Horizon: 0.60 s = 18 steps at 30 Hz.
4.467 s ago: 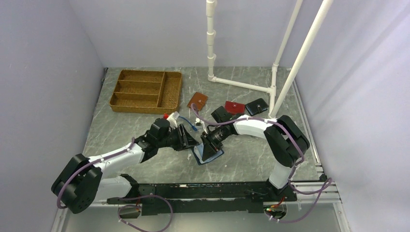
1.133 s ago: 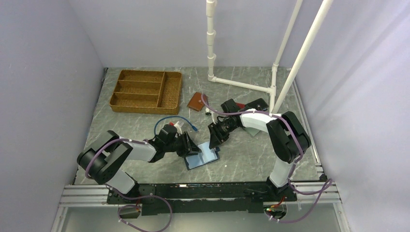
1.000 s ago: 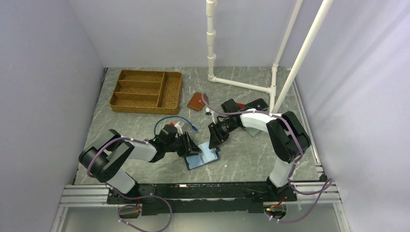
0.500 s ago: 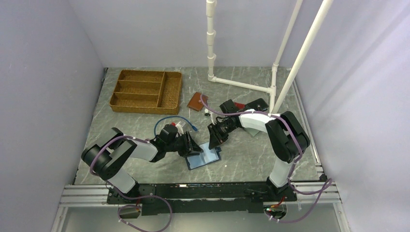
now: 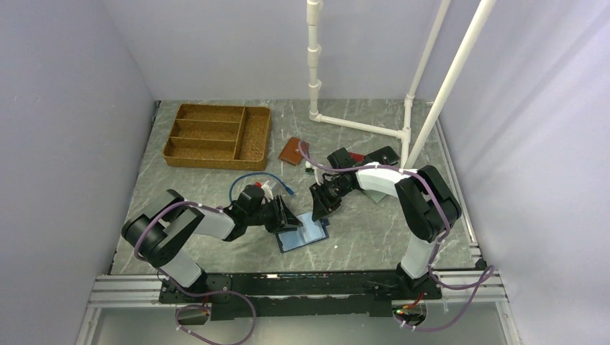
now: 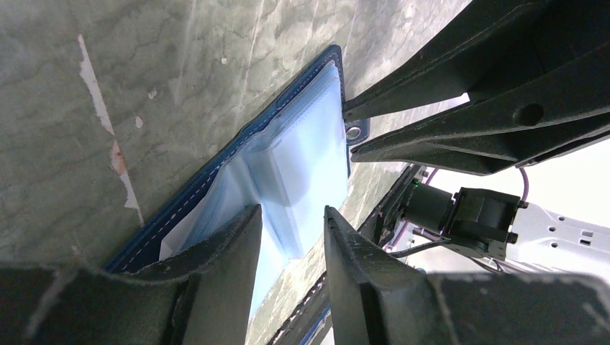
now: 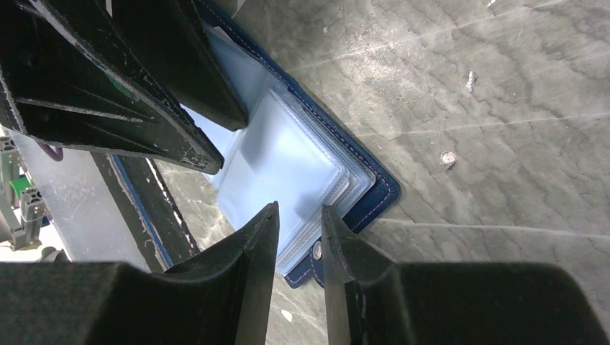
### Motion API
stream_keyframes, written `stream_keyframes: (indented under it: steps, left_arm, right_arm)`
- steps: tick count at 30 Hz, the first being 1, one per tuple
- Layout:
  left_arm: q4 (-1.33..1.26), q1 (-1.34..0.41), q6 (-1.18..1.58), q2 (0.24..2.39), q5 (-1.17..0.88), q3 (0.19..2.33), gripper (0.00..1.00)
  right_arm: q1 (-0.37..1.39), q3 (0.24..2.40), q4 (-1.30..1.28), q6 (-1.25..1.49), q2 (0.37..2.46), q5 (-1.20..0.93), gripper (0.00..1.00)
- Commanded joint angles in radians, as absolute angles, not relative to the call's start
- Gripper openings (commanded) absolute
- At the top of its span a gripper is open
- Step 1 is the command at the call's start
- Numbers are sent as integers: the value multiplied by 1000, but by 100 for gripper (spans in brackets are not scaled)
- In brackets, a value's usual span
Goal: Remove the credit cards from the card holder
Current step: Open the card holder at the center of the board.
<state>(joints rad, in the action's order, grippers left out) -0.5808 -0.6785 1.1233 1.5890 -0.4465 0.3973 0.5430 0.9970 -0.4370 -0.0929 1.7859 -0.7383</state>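
The navy blue card holder point(image 5: 303, 234) lies open and flat on the table, its glossy pale blue sleeves facing up. It also shows in the left wrist view point(image 6: 298, 162) and in the right wrist view point(image 7: 288, 169). No loose credit cards show, and any inside the sleeves cannot be told apart from the plastic. My left gripper point(image 5: 287, 218) sits low over the holder's left edge, its jaws point(image 6: 291, 219) a little apart with nothing between them. My right gripper point(image 5: 321, 206) hovers at the holder's far right edge by the snap tab point(image 7: 314, 251), its jaws point(image 7: 298, 212) narrowly apart.
A tan-brown wallet point(image 5: 292, 150), a red wallet point(image 5: 344, 157) and a black wallet point(image 5: 382, 157) lie behind the right arm. A wicker divided tray point(image 5: 216, 134) stands at the back left. White pipes point(image 5: 360, 127) rise at the back. A blue cable point(image 5: 252, 180) loops by the left wrist.
4.5 s ago both grippers were higher over the holder; it lies open on the table. In the last second the left gripper edged slightly right toward it.
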Motion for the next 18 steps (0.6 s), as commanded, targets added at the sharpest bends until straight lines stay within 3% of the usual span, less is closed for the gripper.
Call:
stream_keyframes:
  steps: [1, 18]
  left_arm:
    - [-577, -682, 1118, 1598, -437, 402, 44]
    - [-671, -683, 1137, 1635, -466, 390, 47]
  right_arm:
    - [548, 996, -426, -98, 1778, -775, 31]
    - [582, 985, -391, -46, 1823, -919, 27]
